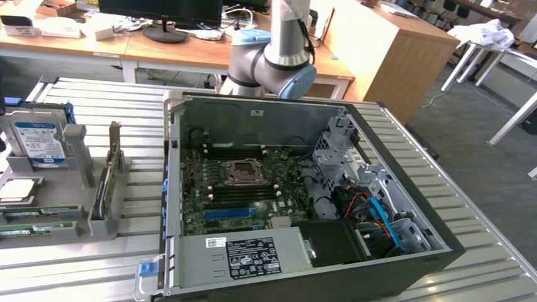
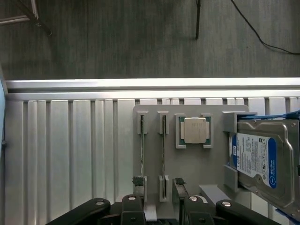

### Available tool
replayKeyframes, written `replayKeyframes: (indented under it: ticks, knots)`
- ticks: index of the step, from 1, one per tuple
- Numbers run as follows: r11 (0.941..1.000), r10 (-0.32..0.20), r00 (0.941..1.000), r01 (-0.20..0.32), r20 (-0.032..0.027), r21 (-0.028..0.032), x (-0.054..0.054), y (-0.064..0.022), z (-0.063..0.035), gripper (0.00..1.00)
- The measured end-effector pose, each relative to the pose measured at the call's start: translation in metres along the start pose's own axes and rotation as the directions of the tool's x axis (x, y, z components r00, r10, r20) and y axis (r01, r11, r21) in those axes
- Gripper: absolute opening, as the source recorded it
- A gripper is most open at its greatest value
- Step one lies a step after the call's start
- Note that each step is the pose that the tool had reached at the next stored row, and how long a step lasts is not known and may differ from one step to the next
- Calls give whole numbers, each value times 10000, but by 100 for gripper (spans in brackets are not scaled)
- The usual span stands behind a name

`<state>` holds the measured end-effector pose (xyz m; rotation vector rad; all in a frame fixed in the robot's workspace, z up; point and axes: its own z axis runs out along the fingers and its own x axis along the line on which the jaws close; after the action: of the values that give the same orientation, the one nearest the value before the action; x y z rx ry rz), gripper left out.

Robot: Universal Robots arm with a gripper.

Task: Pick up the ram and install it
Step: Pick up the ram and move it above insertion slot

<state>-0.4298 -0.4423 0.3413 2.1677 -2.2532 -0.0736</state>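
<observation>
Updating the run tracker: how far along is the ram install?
Done: nothing visible; the motherboard's memory slots look empty. In hand: nothing; the gripper hangs above the grey fixture, fingers open, lined up over one ram stick standing on edge. Left: the grasp, the carry to the open PC case and the seating.

Robotics lab, by the look of it. Opened PC case point(image 1: 251, 123) lying on a ribbed metal table point(image 1: 100, 100), arm point(image 1: 273, 60) just behind it. Grey parts fixture point(image 1: 71, 189) beside the case, on the exterior view's left. Farther behind the case, wooden desks point(image 1: 168, 50) with a monitor point(image 1: 163, 9); grey floor point(image 1: 470, 126) around.
</observation>
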Motion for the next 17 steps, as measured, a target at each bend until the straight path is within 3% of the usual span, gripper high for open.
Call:
replayKeyframes:
  ticks: [17]
  knots:
    - [10000,0,10000,0,0,7,9,-13,280,37]
